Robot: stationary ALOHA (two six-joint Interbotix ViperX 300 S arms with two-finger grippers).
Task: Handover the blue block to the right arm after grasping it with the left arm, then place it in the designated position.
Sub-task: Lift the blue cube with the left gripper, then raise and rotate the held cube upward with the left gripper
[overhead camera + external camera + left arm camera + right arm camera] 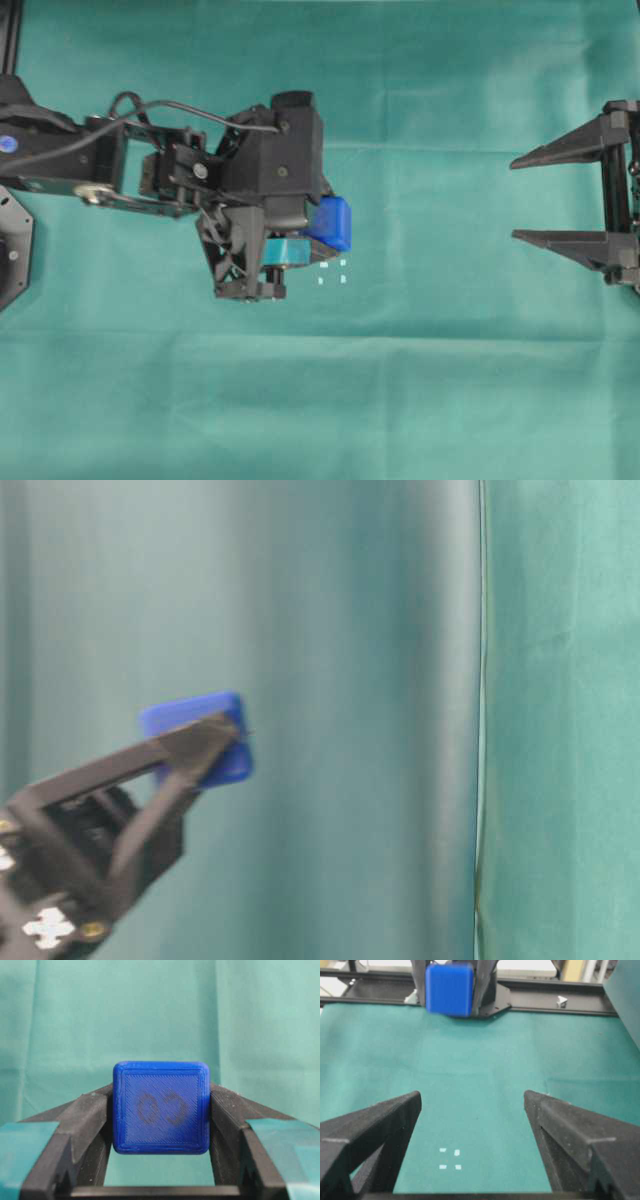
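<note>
Blue block [160, 1107] is sitting clamped in the left gripper [160, 1110]; right gripper [472, 1145] is waiting spread apart, handover and placing pending.

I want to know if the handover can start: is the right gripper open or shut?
Open. The right gripper shows its two black fingers spread wide with only green cloth between them.
</note>
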